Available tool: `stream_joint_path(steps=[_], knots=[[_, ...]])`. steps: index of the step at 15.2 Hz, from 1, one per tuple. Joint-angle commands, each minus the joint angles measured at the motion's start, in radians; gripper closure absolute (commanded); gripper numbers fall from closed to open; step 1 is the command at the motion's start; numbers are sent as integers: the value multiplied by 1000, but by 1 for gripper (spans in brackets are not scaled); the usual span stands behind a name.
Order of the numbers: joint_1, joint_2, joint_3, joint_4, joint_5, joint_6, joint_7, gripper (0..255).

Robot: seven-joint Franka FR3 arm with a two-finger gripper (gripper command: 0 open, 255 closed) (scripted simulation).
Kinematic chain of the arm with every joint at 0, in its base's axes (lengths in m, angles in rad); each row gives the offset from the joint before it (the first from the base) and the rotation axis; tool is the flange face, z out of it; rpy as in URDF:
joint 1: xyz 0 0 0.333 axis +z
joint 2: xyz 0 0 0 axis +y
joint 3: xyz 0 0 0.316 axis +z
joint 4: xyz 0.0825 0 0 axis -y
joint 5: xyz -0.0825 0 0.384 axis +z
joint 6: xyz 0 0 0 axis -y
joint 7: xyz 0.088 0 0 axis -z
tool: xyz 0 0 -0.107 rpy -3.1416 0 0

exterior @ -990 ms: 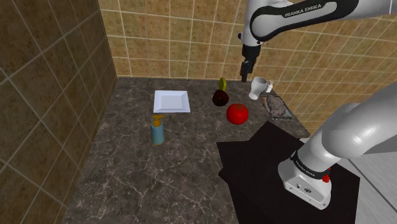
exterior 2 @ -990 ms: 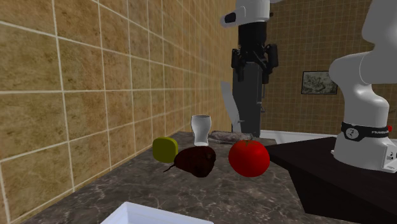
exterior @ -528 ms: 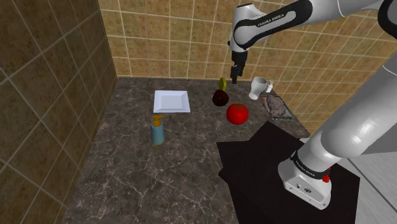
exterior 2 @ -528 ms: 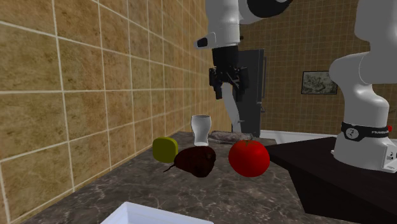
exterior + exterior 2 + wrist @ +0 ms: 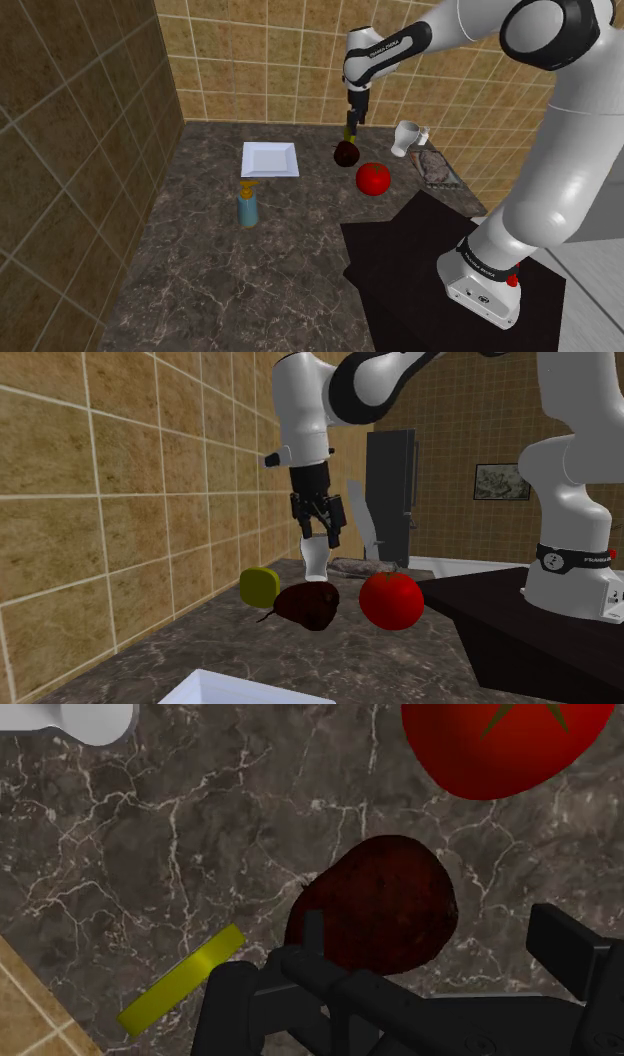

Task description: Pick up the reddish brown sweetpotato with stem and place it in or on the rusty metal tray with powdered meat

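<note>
Hovering over dark marbled counter (image 5: 250, 270), gripper (image 5: 322, 540) spread above sweetpotato (image 5: 385, 909), tan tiled walls (image 5: 270, 60) behind

Sweetpotato (image 5: 346, 153): you are looking at a dark reddish-brown, rounded, lumpy tuber lying on its side on the marbled counter (image 5: 250, 270), near the tiled back wall (image 5: 260, 60). In the second exterior view a thin stem juts from its end toward that view's left. Tray (image 5: 437, 168): note a shallow, rust-toned rectangle lying flat on the same counter, well apart from the sweetpotato toward the shoulder view's right, holding a mottled grey-brown filling.
</note>
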Motion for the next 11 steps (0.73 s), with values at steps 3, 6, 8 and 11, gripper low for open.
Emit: stream_joint_path(steps=[3, 6, 8, 11], knots=[[-22, 175, 1, 170, 20, -8, -34, 0], [-40, 306, 4, 312, 33, -30, -56, 0], [-52, 398, 7, 420, 40, -53, -70, 0], [-70, 548, 12, 610, 50, -105, -89, 0]])
